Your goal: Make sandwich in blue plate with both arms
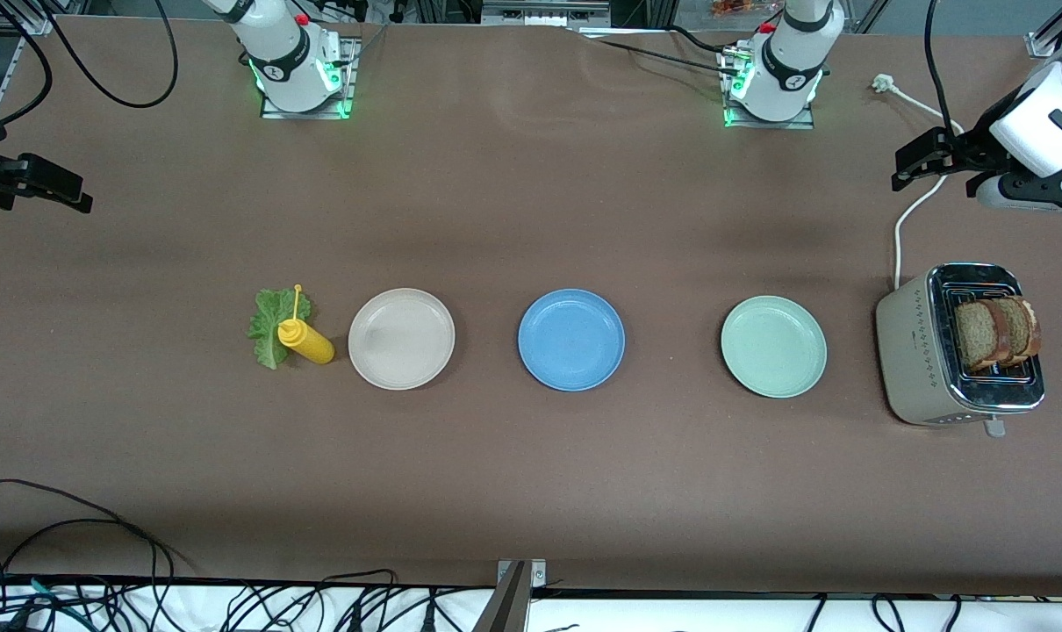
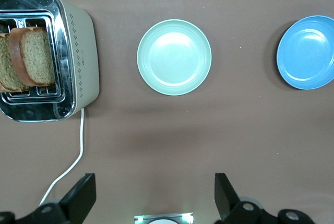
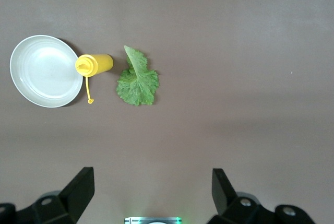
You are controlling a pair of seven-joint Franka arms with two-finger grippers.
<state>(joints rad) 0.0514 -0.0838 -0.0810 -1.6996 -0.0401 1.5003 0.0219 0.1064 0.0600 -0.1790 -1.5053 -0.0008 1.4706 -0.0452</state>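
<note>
Front view: brown worktop [image 1: 531, 202] with 3 plates in a row across the middle. Blue plate [image 1: 571, 340] sits in the centre, bare. Beige-white plate [image 1: 401, 338] lies beside it toward the right arm's end; pale mint-green plate [image 1: 773, 346] beside it toward the left arm's end. All 3 are well apart from one another.

Lettuce leaf [image 1: 272, 326] lies flat on the worktop toward the right arm's end, past the beige-white plate. Yellow squeeze bottle [image 1: 305, 341] stands between leaf and beige-white plate, overlapping the leaf's edge in this view, cap strap sticking up.

Toaster [image 1: 922, 351] stands at the left arm's end of the worktop, white cord [image 1: 908, 215] running from it toward the bases. 2 slices of brown bread [image 1: 996, 332] stand upright in its slots, side by side.

Left claw [image 1: 922, 158] hangs in the air at the left arm's end, over bare worktop near the cord; fingers [image 2: 81, 195] spread wide apart, nothing between them. Left wrist view takes in the toaster, mint-green plate and blue plate.

Right claw [image 1: 53, 189] hangs at the right arm's end, over bare worktop near the edge; fingers [image 3: 81, 187] likewise wide apart and empty. Right wrist view takes in the leaf, bottle and beige-white plate.
</note>
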